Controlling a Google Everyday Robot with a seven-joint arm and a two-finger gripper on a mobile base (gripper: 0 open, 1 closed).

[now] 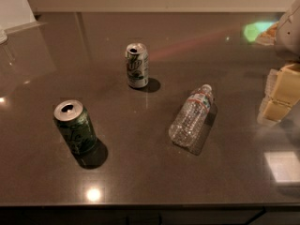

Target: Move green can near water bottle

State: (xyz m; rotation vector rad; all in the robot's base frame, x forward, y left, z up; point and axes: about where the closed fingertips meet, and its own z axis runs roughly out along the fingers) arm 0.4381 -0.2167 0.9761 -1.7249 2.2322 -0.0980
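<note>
Camera view: dark glossy stone-look desk w/ three items on it. The dark green soda can w/ pale swirls & silver top stands upright at front left, tab hole open, shadow falling to its right. It's well apart from the small clear ribbed plastic water bottle w/ white cap & red-and-white label band, which lies on its side right of centre, cap end pointing to back right. A white/silver can w/ green lettering stands upright further back, approx. centre, apart from both. The robot's cream-coloured hand sits at the right edge, partly cut off, to the right of the bottle and not touching it or anything else; it's spread fully open. It's holding nothing visible. A pale arm section shows above it at the top right corner.
</note>
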